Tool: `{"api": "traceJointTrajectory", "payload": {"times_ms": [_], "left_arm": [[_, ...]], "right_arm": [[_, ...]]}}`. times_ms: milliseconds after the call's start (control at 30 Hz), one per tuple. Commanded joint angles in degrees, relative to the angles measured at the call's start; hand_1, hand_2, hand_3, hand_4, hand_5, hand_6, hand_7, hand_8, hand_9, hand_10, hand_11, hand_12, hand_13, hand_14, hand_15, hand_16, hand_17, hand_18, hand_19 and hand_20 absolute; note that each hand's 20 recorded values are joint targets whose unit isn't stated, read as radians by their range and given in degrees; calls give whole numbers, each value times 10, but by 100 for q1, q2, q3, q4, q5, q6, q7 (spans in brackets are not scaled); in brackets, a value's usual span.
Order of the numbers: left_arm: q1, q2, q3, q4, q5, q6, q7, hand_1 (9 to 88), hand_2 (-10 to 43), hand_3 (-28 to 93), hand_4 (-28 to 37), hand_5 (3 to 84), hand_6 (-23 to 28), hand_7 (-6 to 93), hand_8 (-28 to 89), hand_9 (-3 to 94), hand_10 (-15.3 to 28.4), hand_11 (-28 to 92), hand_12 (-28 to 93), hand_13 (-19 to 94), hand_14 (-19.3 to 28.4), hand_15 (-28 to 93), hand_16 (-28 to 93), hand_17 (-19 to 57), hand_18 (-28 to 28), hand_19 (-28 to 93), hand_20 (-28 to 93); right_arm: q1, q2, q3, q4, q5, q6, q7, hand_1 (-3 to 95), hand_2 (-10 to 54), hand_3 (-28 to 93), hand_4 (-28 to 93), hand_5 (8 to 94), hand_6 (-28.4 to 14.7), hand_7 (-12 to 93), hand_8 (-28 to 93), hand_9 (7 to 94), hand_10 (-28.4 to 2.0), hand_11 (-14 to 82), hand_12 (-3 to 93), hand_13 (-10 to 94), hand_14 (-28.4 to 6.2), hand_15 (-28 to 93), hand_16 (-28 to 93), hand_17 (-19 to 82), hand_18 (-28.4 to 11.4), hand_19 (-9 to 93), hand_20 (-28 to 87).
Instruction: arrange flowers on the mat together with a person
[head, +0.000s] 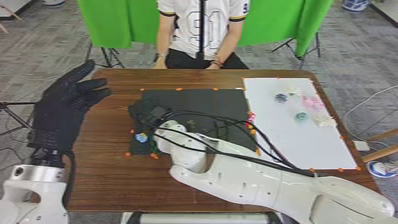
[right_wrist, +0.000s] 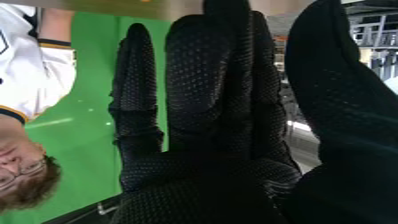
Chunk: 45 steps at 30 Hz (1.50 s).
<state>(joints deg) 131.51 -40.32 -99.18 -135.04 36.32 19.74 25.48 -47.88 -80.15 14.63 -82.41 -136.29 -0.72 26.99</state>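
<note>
Right hand (head: 149, 111): over the dark mat (head: 197, 96), toward its left side
Fingers (right_wrist: 195, 75): straight, your thumb spread wide
Pink flower (head: 313, 103): on the white sheet (head: 280, 142), well to your right
Nearer arm: your right

Brown wooden table (head: 115, 185), top surface.
Black rectangular mat (head: 202, 97) left of white rectangular sheet (head: 306, 145); small orange markers (head: 179, 89) along their edges.

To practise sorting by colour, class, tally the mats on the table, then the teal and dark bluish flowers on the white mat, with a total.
Black mat: 1
White mat: 1
Teal flower: 1
Dark bluish flower: 1
Total: 4
</note>
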Motion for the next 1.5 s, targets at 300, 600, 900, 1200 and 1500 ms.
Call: {"api": "traceJointTrajectory", "payload": {"times_ms": [300, 600, 900, 1200, 1500], "left_arm": [[599, -193, -456, -108, 72, 33, -450, 213, 59, 789, -283, 348, 84, 155, -105, 336, 203, 348, 103, 237, 266, 628, -124, -74, 246, 568, 152], [1222, -315, -830, -168, 144, 259, -363, 213, 58, 787, -283, 348, 84, 155, -106, 330, 201, 345, 103, 235, 265, 625, -124, -75, 246, 566, 150], [1230, -405, -645, 31, 43, 446, -400, 211, 55, 788, -283, 348, 84, 155, -105, 319, 200, 342, 103, 225, 260, 622, -124, -83, 240, 552, 144], [1391, -651, -654, 142, 362, 648, -722, 211, 51, 791, -283, 362, 89, 163, -108, 301, 195, 339, 101, 202, 253, 619, -125, -98, 223, 526, 135], [1530, -761, -689, 106, 340, 662, -432, 218, 45, 791, -283, 315, 27, 145, -117, 317, 167, 296, 89, 208, 248, 603, -127, -102, 217, 511, 139]], "right_arm": [[297, 516, 248, -1022, 651, -9, 182, 421, -95, 656, -283, 646, 33, 184, -133, 733, -107, 297, 179, 731, -64, 664, 180, 315, -184, 793, 107], [-1058, 1240, 2136, -2404, 2122, -369, 6, 319, -45, 650, -255, 578, 5, 158, -121, 650, -151, 256, 167, 650, -114, 635, 153, 292, -207, 758, 97], [-3104, 1456, 4217, -2971, 3451, 496, -275, 271, 2, 664, -241, 547, -6, 154, -116, 604, -176, 238, 161, 591, -152, 632, 128, 271, -234, 732, 88], [-4563, 1745, 5824, -3595, 4788, 952, -344, 257, 14, 674, -235, 529, -4, 148, -115, 575, -189, 222, 159, 552, -170, 627, 113, 231, -248, 701, 85], [-5654, 1740, 6963, -3728, 5933, 996, -856, 248, 21, 686, -233, 500, -2, 141, -113, 533, -186, 211, 157, 493, -187, 597, 94, 191, -259, 657, 85]]}}
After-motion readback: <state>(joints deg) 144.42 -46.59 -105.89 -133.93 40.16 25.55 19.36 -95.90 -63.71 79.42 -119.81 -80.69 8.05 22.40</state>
